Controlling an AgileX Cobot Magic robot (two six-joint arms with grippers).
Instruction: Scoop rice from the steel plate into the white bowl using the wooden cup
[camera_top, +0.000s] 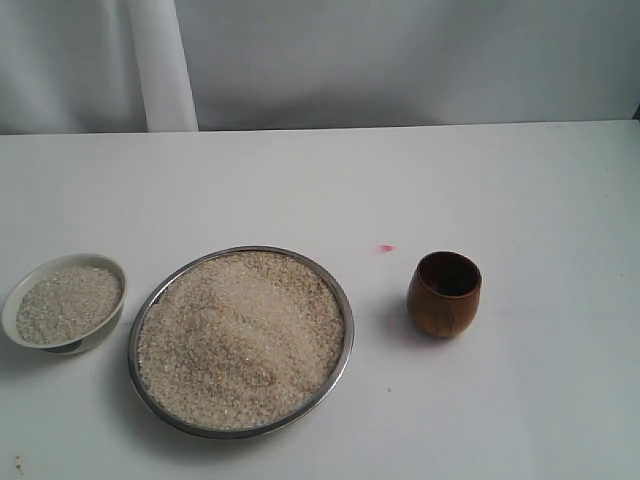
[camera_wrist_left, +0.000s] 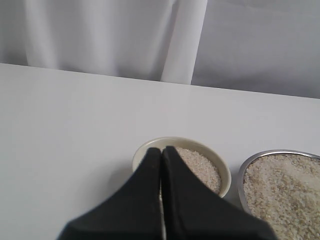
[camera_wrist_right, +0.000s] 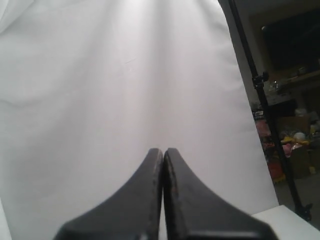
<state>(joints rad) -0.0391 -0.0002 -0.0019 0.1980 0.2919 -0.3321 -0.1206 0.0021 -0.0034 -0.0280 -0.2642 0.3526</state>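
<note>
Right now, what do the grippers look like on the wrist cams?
Left gripper and right gripper look alike: two matte black fingers each, broad at the base, curving to narrow rounded tips. No cables or markings show. Arms unseen.

rice (camera_top: 240, 335) beige | plate (camera_top: 350, 338) silver | bowl (camera_top: 62, 259) white | cup (camera_top: 444, 305) dark brown

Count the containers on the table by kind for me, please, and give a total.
Bowl: 1
Plate: 1
Cup: 1
Total: 3
</note>
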